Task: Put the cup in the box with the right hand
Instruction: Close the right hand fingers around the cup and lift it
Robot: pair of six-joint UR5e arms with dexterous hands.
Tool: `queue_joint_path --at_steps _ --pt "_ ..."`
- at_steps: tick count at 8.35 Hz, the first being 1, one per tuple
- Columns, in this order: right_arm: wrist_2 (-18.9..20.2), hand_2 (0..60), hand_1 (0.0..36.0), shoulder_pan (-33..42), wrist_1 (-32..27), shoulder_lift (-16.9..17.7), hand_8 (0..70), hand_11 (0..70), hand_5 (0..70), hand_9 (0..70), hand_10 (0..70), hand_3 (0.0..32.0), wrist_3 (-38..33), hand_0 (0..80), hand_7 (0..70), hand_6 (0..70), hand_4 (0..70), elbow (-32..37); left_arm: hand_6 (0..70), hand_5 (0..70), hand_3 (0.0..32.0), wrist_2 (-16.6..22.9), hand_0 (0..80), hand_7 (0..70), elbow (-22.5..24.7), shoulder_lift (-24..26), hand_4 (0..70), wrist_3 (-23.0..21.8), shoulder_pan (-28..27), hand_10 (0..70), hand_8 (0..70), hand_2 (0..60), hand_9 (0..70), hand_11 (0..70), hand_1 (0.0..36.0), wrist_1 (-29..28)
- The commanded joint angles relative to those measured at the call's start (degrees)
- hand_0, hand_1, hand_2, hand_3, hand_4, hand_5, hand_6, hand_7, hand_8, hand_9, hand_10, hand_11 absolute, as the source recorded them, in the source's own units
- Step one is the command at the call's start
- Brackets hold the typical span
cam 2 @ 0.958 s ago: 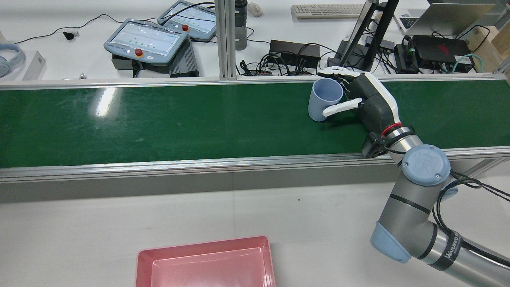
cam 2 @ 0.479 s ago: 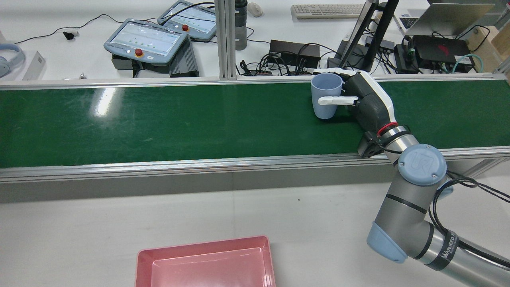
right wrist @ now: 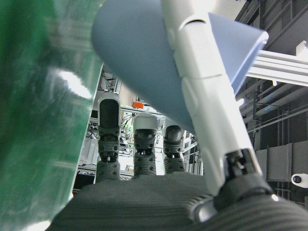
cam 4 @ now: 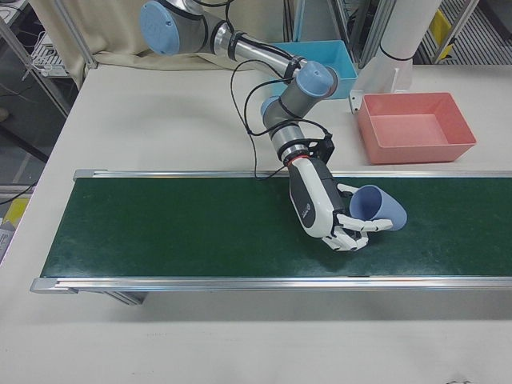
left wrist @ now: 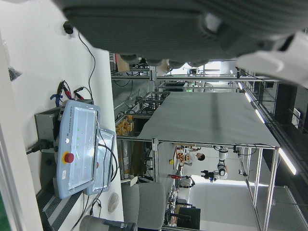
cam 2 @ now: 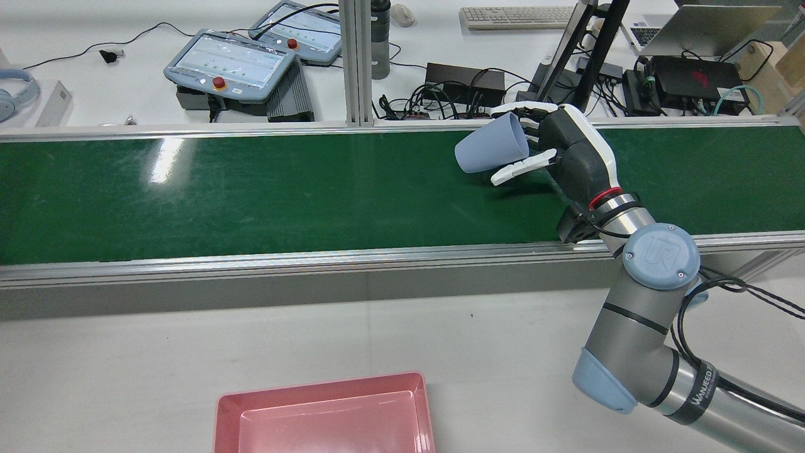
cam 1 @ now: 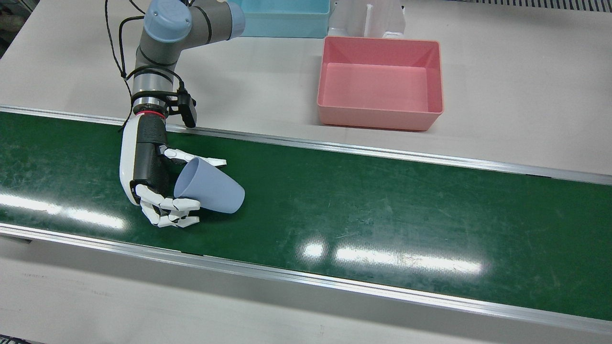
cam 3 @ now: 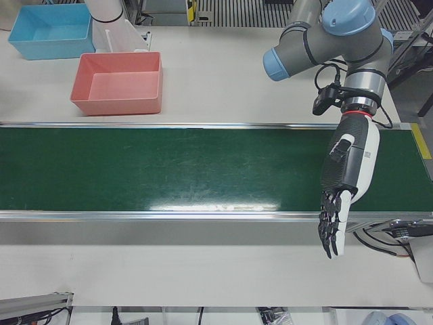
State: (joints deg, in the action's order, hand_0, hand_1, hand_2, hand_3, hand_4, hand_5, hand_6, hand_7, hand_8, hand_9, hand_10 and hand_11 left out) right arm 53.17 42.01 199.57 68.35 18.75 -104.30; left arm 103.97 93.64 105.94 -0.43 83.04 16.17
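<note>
- my right hand has its fingers wrapped round the pale blue cup, thumb on one side of the wall and the other fingers on the far side near the rim.
- the cup lies tipped on its side in my grasp, mouth toward my palm, base pointing away along the green conveyor belt. from the rear view the cup looks lifted clear of the belt, though i cannot tell for sure that no edge touches it.
- my own camera shows the thumb laid across the cup with the other fingers curled behind it, so the hold looks firm enough, but a tilted cup could roll in my fingers.
- the pink box sits on the white table beyond the belt's near rail, well apart from the cup, and nothing is in it.
- a blue bin stands behind it; that is not my goal.
- my left hand hangs over the belt's outer rail on the other half, fingers straight and apart, holding nothing.
- so, as i judge it: the grasp and lift are done. what is left is the carry across the rail, lowering over the pink box, and letting go.
</note>
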Motion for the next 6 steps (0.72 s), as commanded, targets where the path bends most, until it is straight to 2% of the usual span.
queue_joint_path --at_steps 1,2,3,4,5,6 --pt "0.0 60.0 36.0 0.3 0.4 -3.5 48.5 48.7 20.3 70.0 31.6 0.0 0.1 71.8 70.0 33.2 34.6 -1.9 0.0 0.0 0.0 0.0 0.0 0.0 0.1 0.1 0.0 0.0 0.0 0.0 0.0 0.0 0.0 0.0 0.0 0.0" --pt "0.0 60.0 36.0 0.2 0.4 -4.9 48.1 48.4 20.3 70.0 31.3 0.0 0.2 70.0 70.0 33.0 32.3 -2.0 0.0 0.0 0.0 0.0 0.0 0.0 0.1 0.0 0.0 0.0 0.0 0.0 0.0 0.0 0.0 0.0 0.0 0.0" --pt "0.2 60.0 36.0 -0.7 0.4 -6.5 47.1 47.2 20.1 70.0 30.4 0.0 0.5 75.5 70.0 32.6 39.1 -2.4 0.0 0.0 0.0 0.0 0.0 0.0 0.1 0.1 0.0 0.0 0.0 0.0 0.0 0.0 0.0 0.0 0.0 0.0" --pt "0.3 60.0 36.0 -1.7 0.6 -8.0 46.8 46.8 20.1 70.0 30.1 0.0 0.6 75.7 70.0 32.5 38.5 -3.0 0.0 0.0 0.0 0.0 0.0 0.0 0.1 0.0 0.0 0.0 0.0 0.0 0.0 0.0 0.0 0.0 0.0 0.0" --pt "0.8 60.0 36.0 -2.1 1.3 -8.3 46.0 46.1 20.0 70.0 29.5 0.0 1.0 75.9 70.0 32.2 38.3 -5.2 0.0 0.0 0.0 0.0 0.0 0.0 0.1 0.1 0.0 0.0 0.0 0.0 0.0 0.0 0.0 0.0 0.0 0.0" --pt "2.4 60.0 36.0 -2.2 5.9 -6.7 45.6 45.6 20.0 70.0 29.0 0.0 1.8 77.0 70.0 32.3 39.3 -10.7 0.0 0.0 0.0 0.0 0.0 0.0 0.1 0.0 0.0 0.0 0.0 0.0 0.0 0.0 0.0 0.0 0.0 0.0"
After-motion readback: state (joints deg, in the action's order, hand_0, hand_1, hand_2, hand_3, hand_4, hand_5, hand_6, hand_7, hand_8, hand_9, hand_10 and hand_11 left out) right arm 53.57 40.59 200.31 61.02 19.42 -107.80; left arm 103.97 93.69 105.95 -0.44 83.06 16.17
